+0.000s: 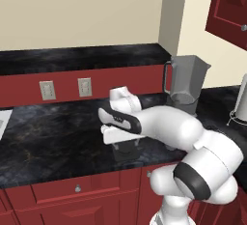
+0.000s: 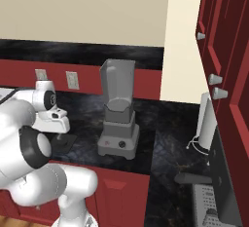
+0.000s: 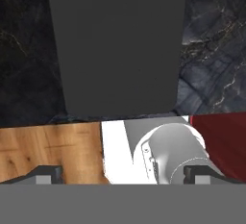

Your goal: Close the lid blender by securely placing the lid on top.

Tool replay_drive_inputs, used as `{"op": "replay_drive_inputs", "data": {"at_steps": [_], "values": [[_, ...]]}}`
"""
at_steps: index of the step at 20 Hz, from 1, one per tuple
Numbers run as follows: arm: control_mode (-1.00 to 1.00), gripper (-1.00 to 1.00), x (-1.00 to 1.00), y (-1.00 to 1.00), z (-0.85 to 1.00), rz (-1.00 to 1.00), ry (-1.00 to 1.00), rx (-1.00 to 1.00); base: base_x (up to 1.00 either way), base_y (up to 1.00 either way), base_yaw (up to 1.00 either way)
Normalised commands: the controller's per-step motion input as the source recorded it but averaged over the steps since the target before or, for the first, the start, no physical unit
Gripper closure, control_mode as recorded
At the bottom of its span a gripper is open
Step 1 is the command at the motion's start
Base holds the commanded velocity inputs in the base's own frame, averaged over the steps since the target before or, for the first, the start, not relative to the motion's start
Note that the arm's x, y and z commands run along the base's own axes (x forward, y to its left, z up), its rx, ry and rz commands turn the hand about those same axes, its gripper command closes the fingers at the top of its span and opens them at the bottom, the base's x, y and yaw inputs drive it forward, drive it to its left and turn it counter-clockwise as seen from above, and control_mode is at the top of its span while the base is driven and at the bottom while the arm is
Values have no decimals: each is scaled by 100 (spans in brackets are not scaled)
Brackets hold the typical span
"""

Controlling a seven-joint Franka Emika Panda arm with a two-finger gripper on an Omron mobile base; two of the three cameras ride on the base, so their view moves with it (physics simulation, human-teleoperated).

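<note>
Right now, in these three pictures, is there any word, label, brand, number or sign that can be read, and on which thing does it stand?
No readable text in any view.
Squat grey blender base: a small red mark beside a dark knob, no letters or digits legible.
Flat dark grey square lid: plain surface, no label.
Two pale wall outlets: no markings legible.
</note>
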Motion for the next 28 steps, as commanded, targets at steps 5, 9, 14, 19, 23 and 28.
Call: {"op": "replay_drive_inputs", "data": {"at_steps": [5,9,14,19,23,28], "values": [[-100,-100,23,4,-17,0,-1,0,0,0,0],[-100,-100,13,0,-27,0,-5,0,0,0,0],[-100,-100,24,0,-28,0,-5,0,0,0,0],[-100,-100,14,-7,-24,0,-5,1,0,0,0],[-100,-100,7,-7,-16,0,-6,2,0,0,0],[-100,-100,1,-17,-10,0,-8,3,0,0,0]]}}
